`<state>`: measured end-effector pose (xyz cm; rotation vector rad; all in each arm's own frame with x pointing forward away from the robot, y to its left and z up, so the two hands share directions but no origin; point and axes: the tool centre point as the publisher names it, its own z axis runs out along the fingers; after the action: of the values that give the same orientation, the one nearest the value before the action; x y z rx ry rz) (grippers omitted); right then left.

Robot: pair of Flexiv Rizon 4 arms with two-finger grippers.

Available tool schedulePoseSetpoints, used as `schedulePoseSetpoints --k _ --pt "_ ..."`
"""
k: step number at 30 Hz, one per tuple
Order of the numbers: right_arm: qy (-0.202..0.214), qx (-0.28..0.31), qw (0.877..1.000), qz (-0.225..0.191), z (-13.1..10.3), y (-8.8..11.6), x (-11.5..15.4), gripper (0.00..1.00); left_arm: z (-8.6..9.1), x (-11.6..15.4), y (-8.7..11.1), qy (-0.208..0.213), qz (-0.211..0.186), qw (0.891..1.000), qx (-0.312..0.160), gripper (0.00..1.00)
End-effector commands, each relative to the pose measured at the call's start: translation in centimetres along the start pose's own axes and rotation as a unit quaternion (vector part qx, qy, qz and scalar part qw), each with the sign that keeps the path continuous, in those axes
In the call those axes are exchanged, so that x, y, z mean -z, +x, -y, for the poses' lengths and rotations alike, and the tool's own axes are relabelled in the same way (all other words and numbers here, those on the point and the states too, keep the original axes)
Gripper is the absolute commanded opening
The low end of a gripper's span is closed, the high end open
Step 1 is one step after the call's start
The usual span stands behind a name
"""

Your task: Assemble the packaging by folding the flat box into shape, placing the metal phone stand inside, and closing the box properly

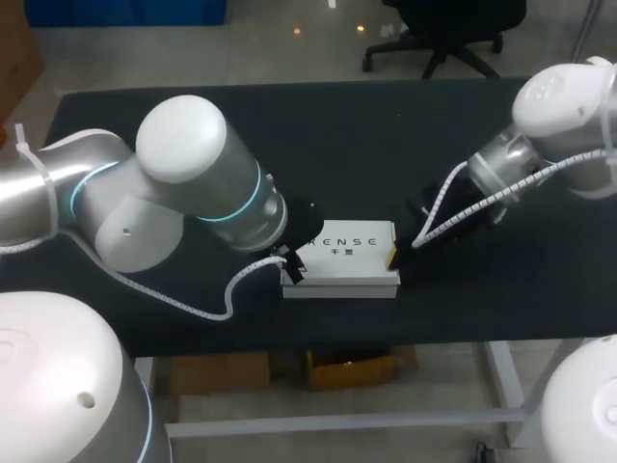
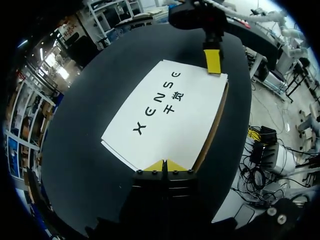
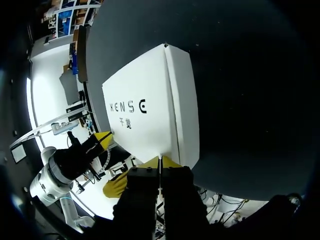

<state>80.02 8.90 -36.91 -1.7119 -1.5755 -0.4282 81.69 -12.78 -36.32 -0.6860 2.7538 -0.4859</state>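
Head view: box lies between both jaws.

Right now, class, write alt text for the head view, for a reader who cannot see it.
A white printed box lies on a black table, the left hand at its left end and the right hand at its right end.
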Motion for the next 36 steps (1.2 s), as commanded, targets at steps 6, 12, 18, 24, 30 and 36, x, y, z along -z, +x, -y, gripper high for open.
schedulePoseSetpoints --k 6,12,18,24,30,36 --pt "-0.007 0.000 1.000 0.009 0.6 -0.5 -0.9 0.00 -0.1 -0.9 0.0 0.001 -0.007 1.000 0.004 0.00" --pt "-0.010 -0.001 1.000 0.018 0.5 -0.9 -1.2 0.00 -0.2 -1.2 0.0 0.002 -0.011 1.000 0.006 0.00" --pt "-0.015 -0.003 0.999 0.030 0.4 -1.0 -1.4 0.00 -0.4 -1.6 0.1 0.002 -0.015 1.000 0.007 0.00" --pt "-0.019 -0.006 0.999 0.041 0.2 -1.5 -1.8 0.00 -0.7 -2.1 0.4 0.004 -0.022 1.000 0.014 0.00" --pt "-0.030 0.000 0.999 0.042 0.5 -1.6 -1.9 0.00 -0.9 -2.1 0.5 0.005 -0.023 1.000 0.020 0.00" --pt "-0.053 0.018 0.998 0.026 1.4 -0.8 -0.7 0.00 -0.6 -0.9 0.8 0.016 -0.012 1.000 0.020 0.00"
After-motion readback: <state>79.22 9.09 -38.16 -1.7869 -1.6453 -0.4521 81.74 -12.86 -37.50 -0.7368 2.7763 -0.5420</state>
